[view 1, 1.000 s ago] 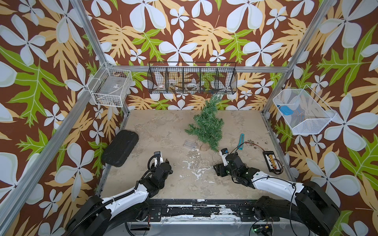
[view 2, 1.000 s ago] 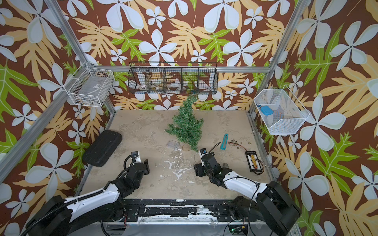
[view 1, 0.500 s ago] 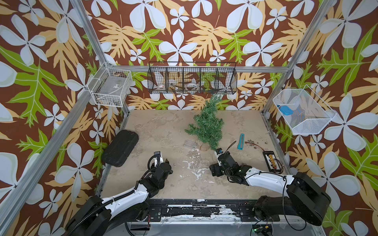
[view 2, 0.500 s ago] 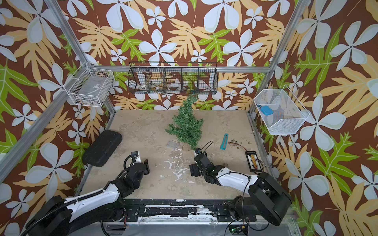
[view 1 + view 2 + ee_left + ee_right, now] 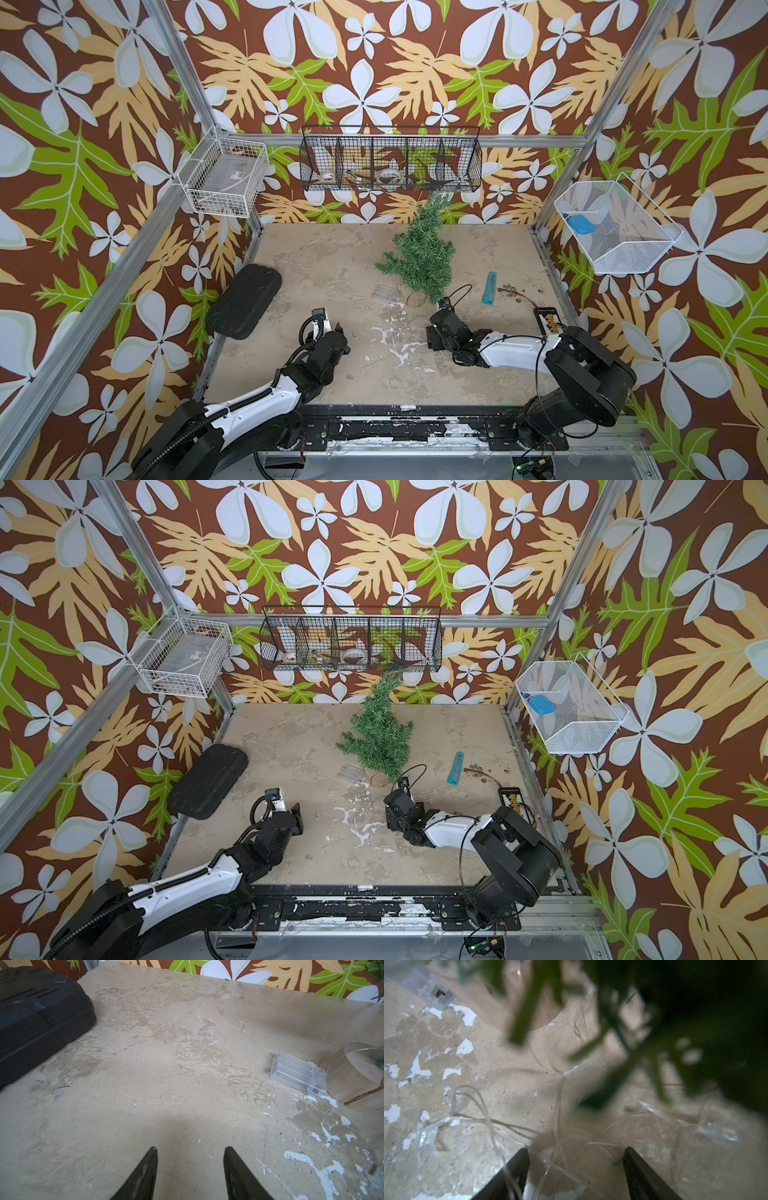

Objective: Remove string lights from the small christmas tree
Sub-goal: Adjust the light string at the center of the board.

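Observation:
The small christmas tree stands mid-table on its round wooden base, its top leaning toward the back wall. The string lights lie as loose pale strands on the table by the tree's foot, and their clear box rests left of the base. My right gripper is low at the tree's front right edge. In the right wrist view it is open, with several strands lying across the gap and blurred branches overhead. My left gripper is open over bare table, well short of the clear box.
A black case lies at the table's left edge. A teal tool, scattered debris and a small black device lie to the right. Wire baskets hang on the left, back and right walls.
My right arm has moved left and in toward the tree's foot, and its jaws are open as wide as before. The left arm has not moved.

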